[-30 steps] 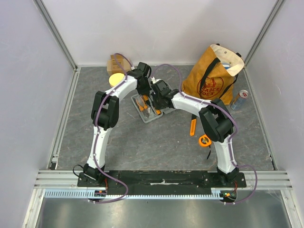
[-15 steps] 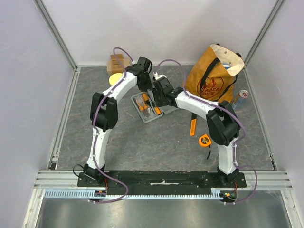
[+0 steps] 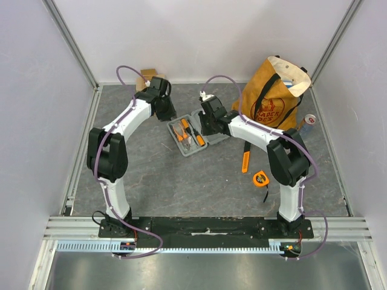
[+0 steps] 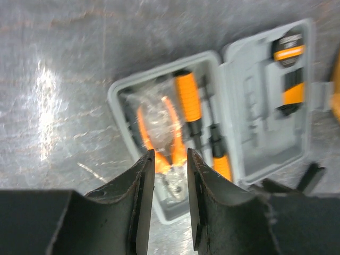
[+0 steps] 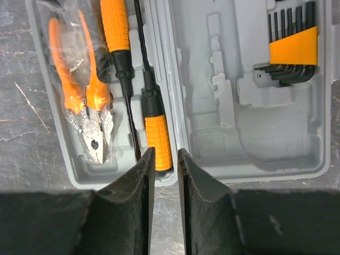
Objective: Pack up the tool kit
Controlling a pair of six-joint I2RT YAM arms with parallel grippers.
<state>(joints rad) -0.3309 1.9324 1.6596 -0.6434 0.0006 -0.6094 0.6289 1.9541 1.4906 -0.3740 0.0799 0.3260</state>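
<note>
The grey tool kit case (image 3: pixel 207 142) lies open at mid table. Its tray holds plastic-wrapped orange pliers (image 5: pixel 79 101) and two orange-and-black screwdrivers (image 5: pixel 156 138). The lid holds a set of hex keys (image 5: pixel 292 48). My left gripper (image 3: pixel 164 110) hovers left of the case, jaws a little apart and empty; in its wrist view (image 4: pixel 170 159) the pliers (image 4: pixel 159 133) show between the fingers. My right gripper (image 3: pixel 208 125) hangs over the case by the hinge, jaws narrowly apart and empty (image 5: pixel 166 154).
An orange-black utility knife (image 3: pixel 245 162) and a tape measure (image 3: pixel 261 178) lie on the table right of the case. An orange-brown tote bag (image 3: pixel 269 96) and a can (image 3: pixel 306 125) stand at the back right. A cardboard box (image 3: pixel 145 77) sits at the back left.
My left arm has swung left, away from over the case, to its left side. My right gripper has shifted slightly toward the back over the case. The case now shows less covered.
</note>
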